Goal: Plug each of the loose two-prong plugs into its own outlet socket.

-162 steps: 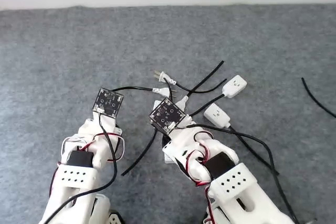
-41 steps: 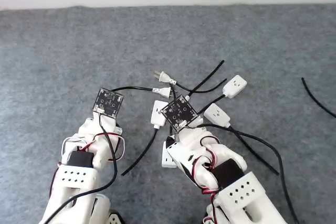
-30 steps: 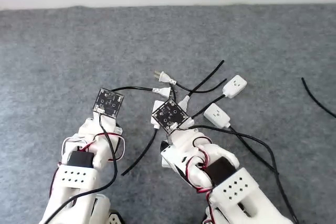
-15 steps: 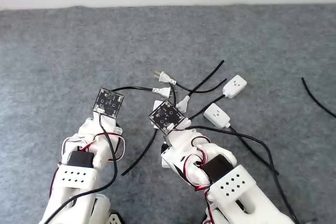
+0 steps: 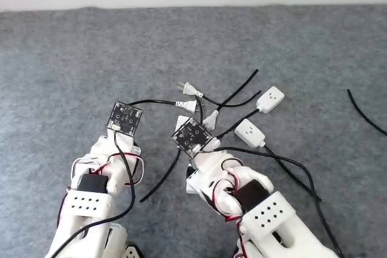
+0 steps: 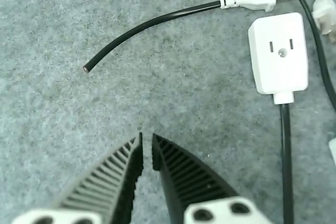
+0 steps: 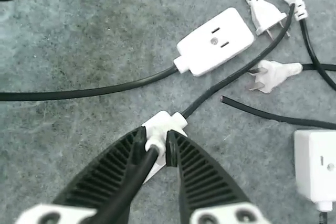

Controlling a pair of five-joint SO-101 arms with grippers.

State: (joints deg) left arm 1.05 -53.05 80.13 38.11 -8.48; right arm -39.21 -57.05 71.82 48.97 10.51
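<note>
Your right gripper pinches what is probably a plug just beside the socket, likely to line it up with the slots. Your left gripper hangs near that socket, its jaws nearly together on nothing. A loose plug lies beside the socket.

I find a plug sitting in my right gripper. One outlet socket lies just ahead of it, three loose plugs behind that socket, two further sockets off to the right.
</note>
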